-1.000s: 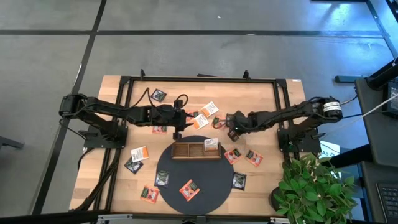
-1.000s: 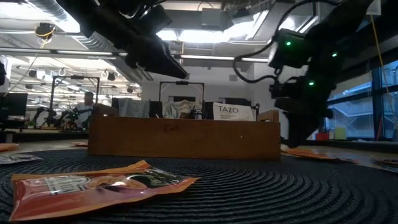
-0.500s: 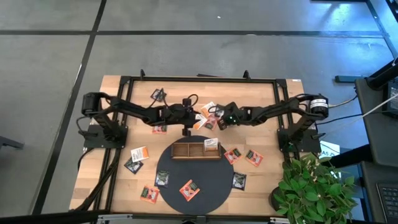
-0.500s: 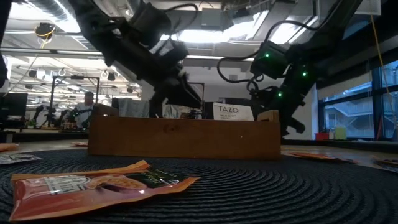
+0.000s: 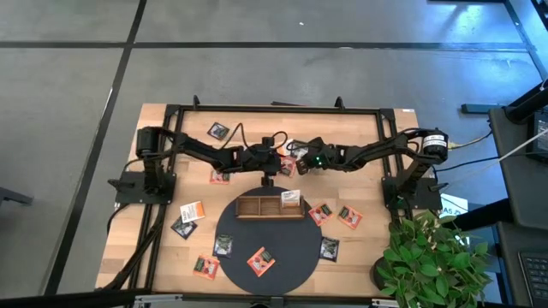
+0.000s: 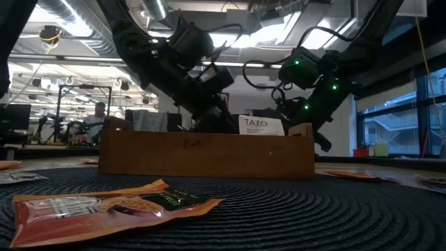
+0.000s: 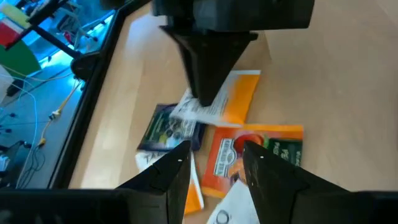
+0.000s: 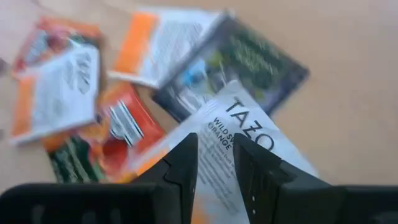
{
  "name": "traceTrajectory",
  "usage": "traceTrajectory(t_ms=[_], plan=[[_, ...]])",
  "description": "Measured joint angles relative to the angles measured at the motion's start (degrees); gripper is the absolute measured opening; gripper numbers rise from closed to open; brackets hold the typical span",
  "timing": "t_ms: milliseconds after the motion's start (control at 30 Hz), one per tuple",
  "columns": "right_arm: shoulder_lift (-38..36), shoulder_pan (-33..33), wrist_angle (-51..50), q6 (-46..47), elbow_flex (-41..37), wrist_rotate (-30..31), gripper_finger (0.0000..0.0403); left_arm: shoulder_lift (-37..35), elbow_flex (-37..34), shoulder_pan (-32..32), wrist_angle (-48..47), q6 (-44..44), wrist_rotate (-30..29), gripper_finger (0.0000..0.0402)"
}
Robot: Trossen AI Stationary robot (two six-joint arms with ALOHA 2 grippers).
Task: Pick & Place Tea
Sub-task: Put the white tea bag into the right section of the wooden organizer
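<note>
- High view: the wooden tray [image 5: 257,208] sits on the round mat [image 5: 233,250], just below both grippers. One white tea sachet [image 5: 291,198] stands in its right part. The other two parts look bare.
- Low view: that sachet [image 6: 261,125] sticks up over the tray wall [image 6: 206,154]. An orange sachet [image 6: 104,208] lies on the mat in front.
- Left wrist view: the left gripper [image 7: 214,163] is open over a pile of tea sachets [image 7: 231,134]. The right gripper [image 7: 205,102] is over a white one.
- Right wrist view: the right gripper [image 8: 216,158] is part open over a white sachet [image 8: 239,140].
</note>
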Motion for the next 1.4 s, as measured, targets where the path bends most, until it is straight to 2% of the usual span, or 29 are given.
traceTrajectory(t_ms=[300,500,633,800,967,1100,1300,1400], plan=[[-4.9,-1.7,-1.3,-7.5,1.7,0.0,0.0105,4.8,5.2,0.2,0.1,-2.0,-0.3,0.0143],[-9.0,-2.4,-5.4,-18.8,2.3,-3.1,0.0105,8.8,8.8,0.4,0.1,-3.9,-0.5,0.0143],[-9.6,-2.5,-6.4,-17.1,2.3,-3.5,0.0105,12.1,11.5,0.9,0.1,-6.6,-0.5,0.0143],[-9.7,-4.0,-10.5,-13.6,2.4,-9.5,0.0105,16.3,14.6,1.7,0.0,-6.7,-1.6,0.0143],[-9.7,-5.3,-15.0,-12.4,2.3,-10.3,0.0111,17.9,15.4,1.9,0.0,-6.9,-1.9,0.0143],[-9.7,-6.8,-15.6,-11.8,2.0,-10.4,0.0146,17.8,15.5,1.8,-2.2,-7.1,-1.8,0.0143],[-9.0,-9.6,-17.7,-6.7,1.9,-10.4,0.024,17.8,15.4,1.8,-2.5,-7.0,-1.8,0.0143],[-8.0,-10.4,-17.9,-5.0,1.9,-12.2,0.0273,17.8,15.4,1.8,-2.6,-7.0,-1.8,0.0143]])
